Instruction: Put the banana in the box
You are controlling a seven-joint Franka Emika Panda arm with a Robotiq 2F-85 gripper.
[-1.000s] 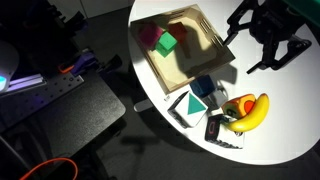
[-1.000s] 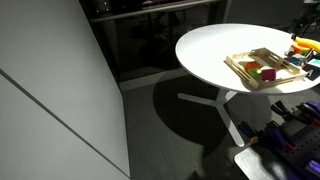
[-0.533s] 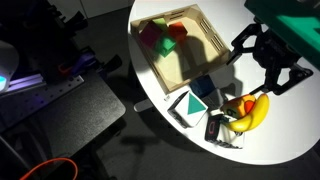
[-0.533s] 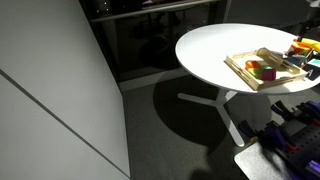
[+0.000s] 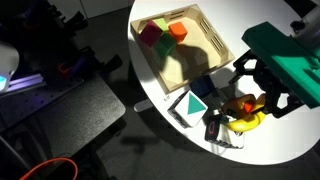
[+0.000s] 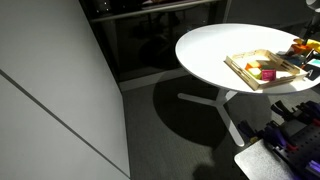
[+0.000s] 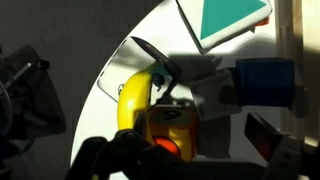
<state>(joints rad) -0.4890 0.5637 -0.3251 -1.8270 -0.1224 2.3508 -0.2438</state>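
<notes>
The yellow banana (image 5: 246, 123) lies near the white table's edge, next to an orange-and-yellow cube (image 5: 247, 104). In the wrist view the banana (image 7: 133, 98) curves along the left of the cube (image 7: 170, 122). My gripper (image 5: 256, 99) hangs low right over the banana and cube, fingers spread and empty. In the wrist view its dark fingers (image 7: 190, 165) straddle the cube. The box (image 5: 198, 52), a light wood tray, sits further in on the table and also shows in an exterior view (image 6: 240, 67).
A blue block (image 5: 203, 88), a white-and-teal block (image 5: 187, 105) and a black-and-white patterned block (image 5: 218, 131) crowd round the banana. The box holds coloured blocks (image 5: 152, 36). The round white table (image 6: 205, 45) ends just beyond the banana.
My gripper has moved from beside the box towards the table edge and come down over the banana and cube. It stays open. The objects have not moved.
</notes>
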